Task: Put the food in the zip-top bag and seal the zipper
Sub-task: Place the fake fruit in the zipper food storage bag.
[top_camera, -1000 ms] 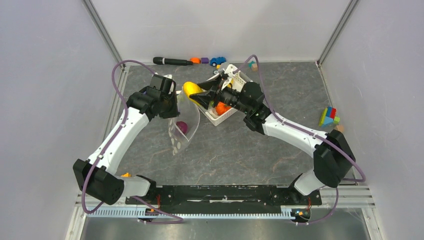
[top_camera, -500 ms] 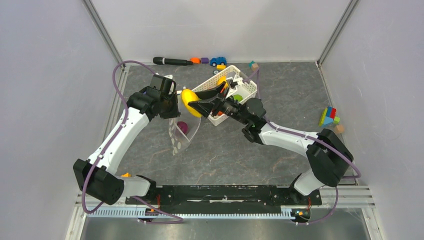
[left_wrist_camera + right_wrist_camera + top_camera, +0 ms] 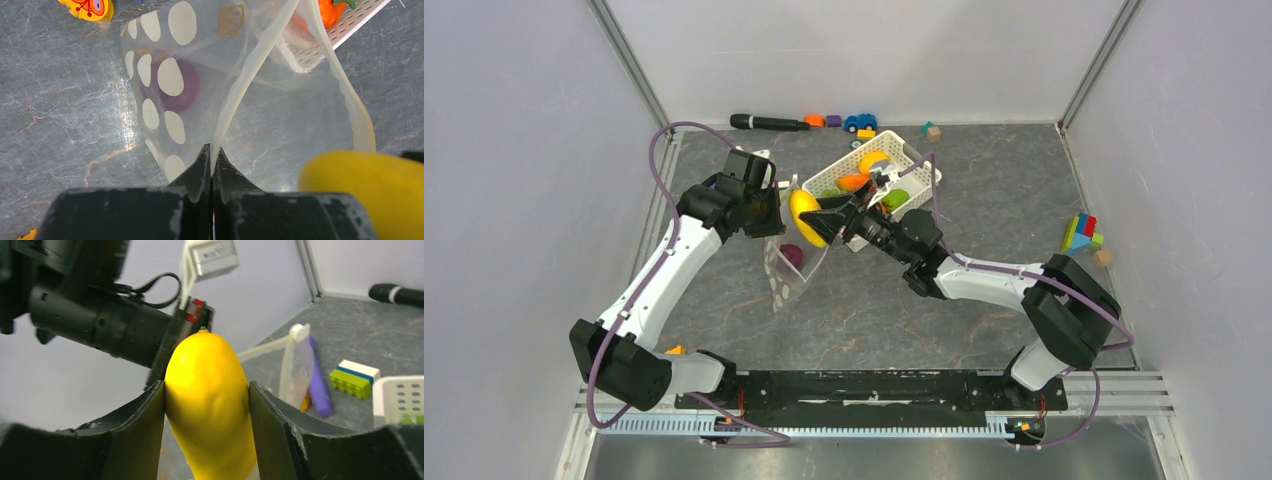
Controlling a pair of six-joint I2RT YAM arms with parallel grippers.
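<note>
Bright, even light, faint shadows, glare on table [image 3: 65, 115], blurred wrist foregrounds

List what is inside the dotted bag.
One purple piece lies inside the zip-top bag, seen through its clear wall. White dots and folds cover parts of the interior, so anything behind them cannot be seen.

White arm links [image 3: 659, 280], black joints [image 3: 621, 365], purple cables [image 3: 651, 160], black fingers [image 3: 135, 440]
</note>
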